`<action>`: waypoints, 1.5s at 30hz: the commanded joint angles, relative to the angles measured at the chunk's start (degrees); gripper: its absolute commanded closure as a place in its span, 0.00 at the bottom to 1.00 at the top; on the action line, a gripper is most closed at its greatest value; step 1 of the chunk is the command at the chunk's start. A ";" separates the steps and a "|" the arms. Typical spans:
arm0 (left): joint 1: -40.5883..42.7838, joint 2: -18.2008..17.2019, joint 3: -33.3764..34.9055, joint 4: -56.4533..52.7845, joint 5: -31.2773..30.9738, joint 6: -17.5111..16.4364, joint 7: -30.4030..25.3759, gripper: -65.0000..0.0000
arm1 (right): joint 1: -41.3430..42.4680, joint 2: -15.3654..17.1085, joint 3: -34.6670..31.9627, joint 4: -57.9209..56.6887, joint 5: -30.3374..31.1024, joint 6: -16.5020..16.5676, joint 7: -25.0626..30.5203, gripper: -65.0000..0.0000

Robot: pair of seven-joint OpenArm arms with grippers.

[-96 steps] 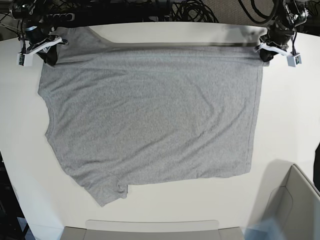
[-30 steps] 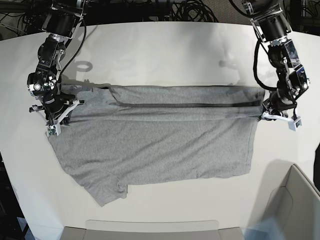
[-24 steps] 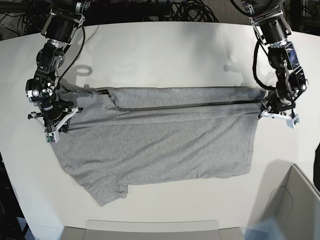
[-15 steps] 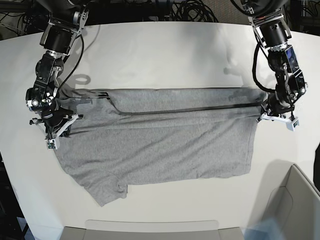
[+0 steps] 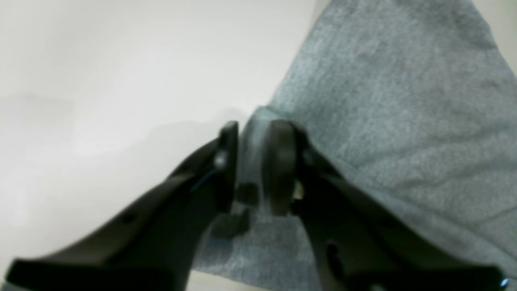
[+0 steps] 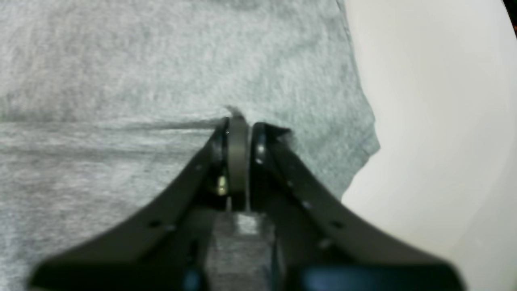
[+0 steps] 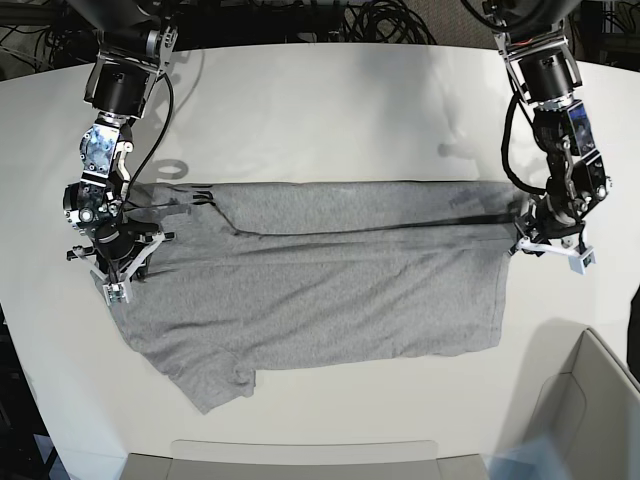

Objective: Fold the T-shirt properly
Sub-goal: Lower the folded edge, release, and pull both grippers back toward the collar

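The grey T-shirt [image 7: 320, 290] lies plain side up on the white table [image 7: 320, 100], its far part folded toward the front as a band across the top. In the base view my left gripper [image 7: 553, 245] is low at the shirt's right edge. The left wrist view shows its fingers [image 5: 226, 161] parted, with a corner of the T-shirt [image 5: 387, 101] standing loosely in the gap. My right gripper [image 7: 112, 265] sits at the shirt's left edge. Its fingers [image 6: 258, 149] are pressed nearly together on a thin pinch of the T-shirt [image 6: 121, 81].
A grey bin [image 7: 590, 400] stands at the front right corner, and a flat tray edge [image 7: 300, 455] runs along the front. Cables [image 7: 380, 20] pile up behind the table. One sleeve [image 7: 215, 385] sticks out toward the front left.
Both grippers have carried the shirt's far edge toward the front and come down. The left gripper's jaws have parted; the right gripper's jaws stay close together.
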 commanded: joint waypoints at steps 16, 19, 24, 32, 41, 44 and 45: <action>8.37 0.15 -0.69 20.08 -0.89 -0.17 -0.39 0.69 | -6.18 -1.24 3.47 26.09 3.50 -0.07 -11.32 0.59; 11.10 1.38 -0.69 22.36 -0.72 -0.17 -0.39 0.69 | -8.99 -0.63 9.10 27.76 10.71 -0.07 -14.92 0.59; 13.29 1.47 -0.43 22.54 -0.89 -0.35 -0.56 0.69 | -12.95 3.50 13.49 24.16 20.21 3.10 -19.05 0.59; 14.00 1.47 -0.34 22.72 -0.89 -0.26 -0.48 0.69 | -11.98 5.70 13.32 14.14 21.00 5.21 -18.79 0.59; 14.08 1.47 -0.25 22.72 -0.80 -0.26 -0.48 0.69 | -11.37 5.96 13.58 5.08 20.82 5.47 -14.39 0.59; 14.08 1.47 -0.25 22.72 -0.80 -0.26 -0.39 0.69 | -9.70 7.64 13.49 -0.98 20.82 5.65 -14.04 0.59; 14.26 1.47 -0.25 22.72 -0.80 -0.26 -0.39 0.69 | -9.35 7.99 13.49 -3.09 21.00 5.65 -14.13 0.59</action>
